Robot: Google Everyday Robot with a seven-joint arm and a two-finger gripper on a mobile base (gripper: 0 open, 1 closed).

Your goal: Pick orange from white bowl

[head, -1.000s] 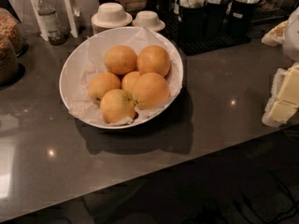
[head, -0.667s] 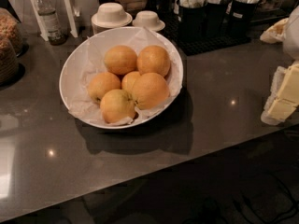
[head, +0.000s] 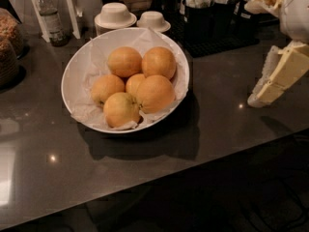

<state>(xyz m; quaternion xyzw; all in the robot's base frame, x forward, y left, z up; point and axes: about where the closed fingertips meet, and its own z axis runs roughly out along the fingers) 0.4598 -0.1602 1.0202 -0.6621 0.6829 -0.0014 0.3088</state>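
The white bowl (head: pixel 77 66), wide and lined with crinkled white paper, sits on the dark counter left of centre. Several large oranges are heaped in it; the nearest orange (head: pixel 154 93) lies just left of the middle of the pile, others behind and to its right. My gripper (head: pixel 270 83), cream-coloured, hangs at the right edge of the view. It is well right of the bowl and well above the counter, with nothing in it.
Two small upturned white dishes (head: pixel 115 14) stand behind the bowl. A bottle (head: pixel 48 18) and a jar of snacks (head: pixel 7 47) are at the back left. Black holders with packets (head: pixel 212 8) stand at the back right. The counter's front edge (head: pixel 193 170) runs diagonally.
My gripper has shifted a little left and farther back, toward the bowl. The bowl and oranges have not moved.
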